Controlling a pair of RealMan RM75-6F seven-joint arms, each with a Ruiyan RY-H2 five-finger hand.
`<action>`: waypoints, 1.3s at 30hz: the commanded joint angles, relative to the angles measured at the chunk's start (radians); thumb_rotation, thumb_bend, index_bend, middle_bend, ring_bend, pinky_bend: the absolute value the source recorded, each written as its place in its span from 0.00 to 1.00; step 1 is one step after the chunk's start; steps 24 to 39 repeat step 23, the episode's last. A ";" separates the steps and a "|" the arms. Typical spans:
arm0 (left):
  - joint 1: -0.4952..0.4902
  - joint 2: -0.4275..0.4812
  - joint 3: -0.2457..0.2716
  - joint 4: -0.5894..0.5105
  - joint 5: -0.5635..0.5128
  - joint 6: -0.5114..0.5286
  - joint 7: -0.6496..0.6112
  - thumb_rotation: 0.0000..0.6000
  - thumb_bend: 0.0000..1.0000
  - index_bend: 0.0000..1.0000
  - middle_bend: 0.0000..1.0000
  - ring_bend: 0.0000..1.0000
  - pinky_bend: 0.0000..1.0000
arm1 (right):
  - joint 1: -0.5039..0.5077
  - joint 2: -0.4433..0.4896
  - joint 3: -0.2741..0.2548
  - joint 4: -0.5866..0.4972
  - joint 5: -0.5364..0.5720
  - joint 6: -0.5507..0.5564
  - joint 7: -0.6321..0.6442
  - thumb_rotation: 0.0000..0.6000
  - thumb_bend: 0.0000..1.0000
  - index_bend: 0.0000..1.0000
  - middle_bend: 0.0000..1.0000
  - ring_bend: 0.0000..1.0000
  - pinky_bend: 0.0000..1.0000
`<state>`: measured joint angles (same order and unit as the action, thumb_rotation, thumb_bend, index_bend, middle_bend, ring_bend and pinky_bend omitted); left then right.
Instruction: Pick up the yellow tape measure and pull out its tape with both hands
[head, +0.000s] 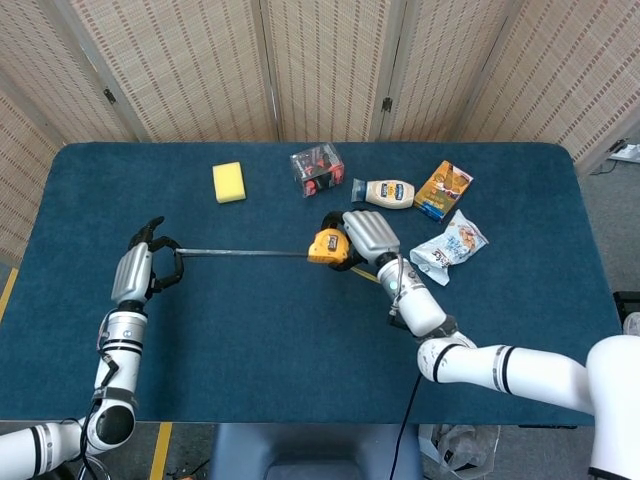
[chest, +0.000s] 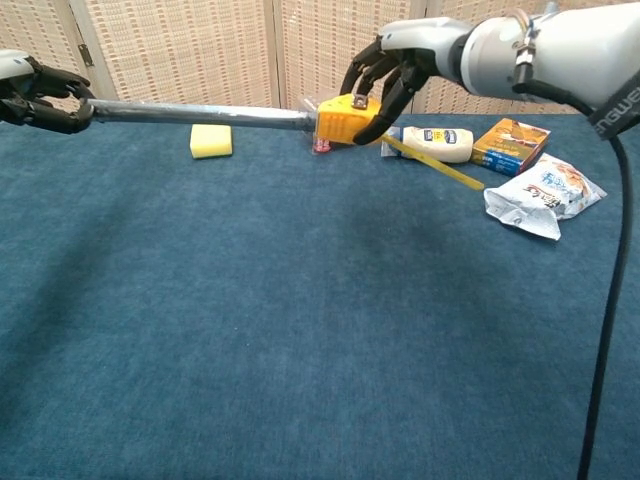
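The yellow tape measure hangs in the air above the table, gripped by my right hand. Its tape runs out to the left in a long straight line. My left hand pinches the tape's end, well away from the case. A yellow strap trails down to the right from the case.
At the back of the blue table lie a yellow sponge, a clear box of small items, a mayonnaise bottle, an orange carton and a crumpled snack bag. Folding screens stand behind.
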<state>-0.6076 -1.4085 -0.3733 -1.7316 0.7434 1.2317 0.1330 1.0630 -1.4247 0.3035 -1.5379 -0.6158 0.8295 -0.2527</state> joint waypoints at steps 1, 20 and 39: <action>0.017 0.016 0.001 0.002 0.017 -0.005 -0.024 0.93 0.64 0.64 0.10 0.00 0.01 | -0.037 0.038 -0.016 -0.031 -0.036 0.011 0.025 1.00 0.21 0.62 0.54 0.51 0.18; 0.118 0.104 0.021 0.028 0.129 -0.043 -0.187 0.93 0.64 0.64 0.10 0.00 0.01 | -0.287 0.233 -0.078 -0.144 -0.267 0.086 0.229 1.00 0.21 0.63 0.55 0.52 0.18; 0.123 0.104 0.025 0.029 0.145 -0.042 -0.190 0.94 0.64 0.64 0.10 0.00 0.01 | -0.302 0.242 -0.078 -0.144 -0.285 0.088 0.243 1.00 0.21 0.63 0.55 0.52 0.18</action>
